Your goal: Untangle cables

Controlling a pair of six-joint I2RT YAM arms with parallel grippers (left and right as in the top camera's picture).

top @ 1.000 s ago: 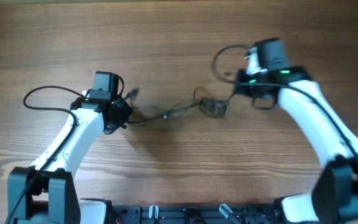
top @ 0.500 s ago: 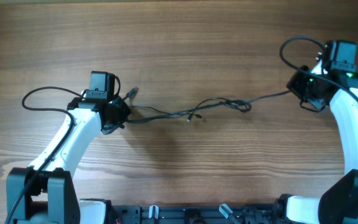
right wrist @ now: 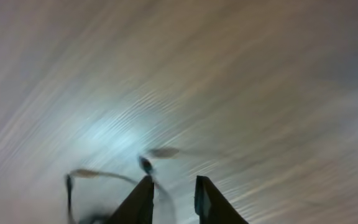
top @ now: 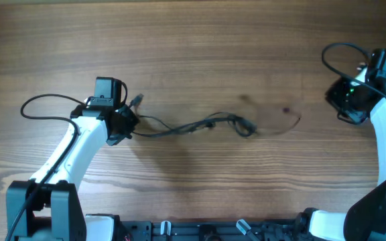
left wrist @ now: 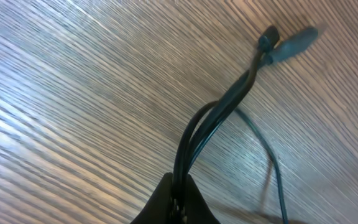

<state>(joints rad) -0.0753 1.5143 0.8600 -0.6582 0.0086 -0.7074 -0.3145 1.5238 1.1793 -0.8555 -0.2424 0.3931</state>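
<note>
The cables (top: 193, 125) lie as a thin dark strand across the middle of the wooden table, ending in a small knot (top: 245, 127). A faint blurred streak (top: 288, 122) trails right of the knot. My left gripper (top: 121, 126) is shut on the cables' left part. In the left wrist view two strands (left wrist: 213, 118) rise from the closed fingertips (left wrist: 180, 186) to two plug tips (left wrist: 278, 45). My right gripper (top: 339, 105) is at the far right, apart from the strand. Its fingers (right wrist: 143, 198) stand open (right wrist: 173, 183), with a blurred loose cable end (right wrist: 146, 165) beside the left finger.
Thick black arm cables loop out beside each arm, on the left (top: 45, 100) and at the upper right (top: 337, 53). A dark rail (top: 200, 231) runs along the table's front edge between the two arm bases.
My right gripper swung far right pulling the cables out straight, then opened and let go. The freed end sprang back toward the middle. The left gripper kept its hold and place.
</note>
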